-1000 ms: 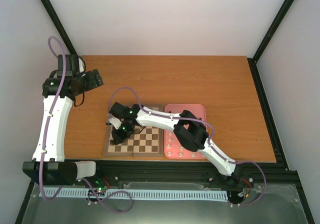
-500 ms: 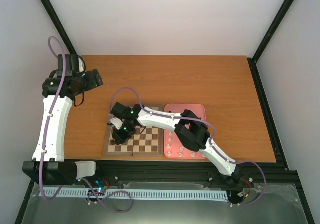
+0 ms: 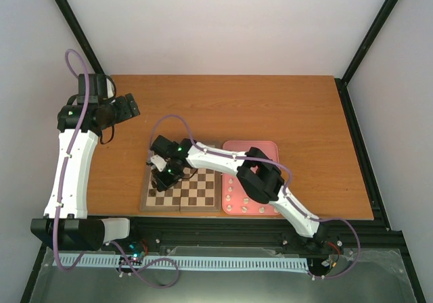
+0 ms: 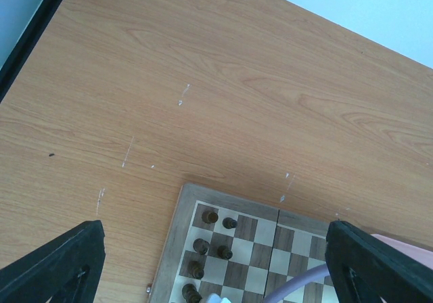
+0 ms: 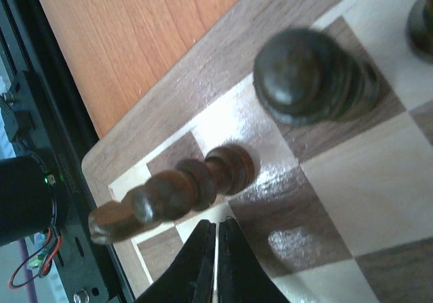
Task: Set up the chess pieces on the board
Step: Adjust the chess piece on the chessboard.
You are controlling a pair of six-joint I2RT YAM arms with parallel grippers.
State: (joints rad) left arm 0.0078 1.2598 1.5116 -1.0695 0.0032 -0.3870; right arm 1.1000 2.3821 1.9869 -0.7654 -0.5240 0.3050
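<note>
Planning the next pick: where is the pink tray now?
In the top view, the pink tray lies just right of the board, near the table's front edge, partly hidden under the right arm.

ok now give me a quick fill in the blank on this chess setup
1. In the top view, the pink rectangular tray lies to the ___ of the square wooden chessboard.
2. The right arm's fingers are ___, with nothing between them.
3. The left arm's fingers stand wide ___.
4. The small turned chess pieces in the right wrist view are ___ brown.
Missing: right; shut; open; dark.
</note>
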